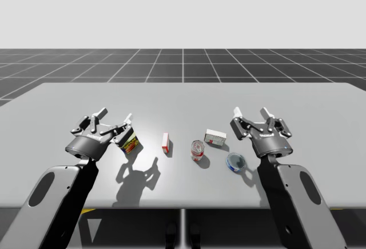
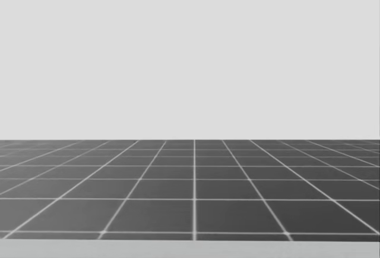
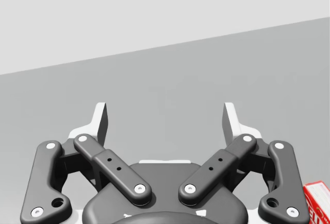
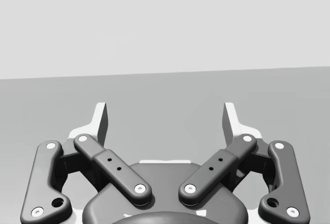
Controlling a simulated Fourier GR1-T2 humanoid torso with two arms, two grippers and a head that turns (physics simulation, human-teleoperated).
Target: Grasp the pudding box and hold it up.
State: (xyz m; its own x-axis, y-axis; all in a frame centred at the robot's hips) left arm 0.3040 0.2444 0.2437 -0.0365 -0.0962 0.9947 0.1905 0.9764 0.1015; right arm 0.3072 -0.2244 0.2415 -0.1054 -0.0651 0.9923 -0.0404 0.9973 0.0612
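Approach step: left gripper [image 1: 116, 115] and right gripper [image 1: 251, 112] are hovering wide open, empty, so next is probably lowering the right over the white-and-red pudding box [image 1: 215, 137].

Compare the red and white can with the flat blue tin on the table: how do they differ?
The red and white can stands tall and narrow; the flat blue tin is low and wide. The tin lies nearer my right arm than the can does. Both are round and rest on the table.
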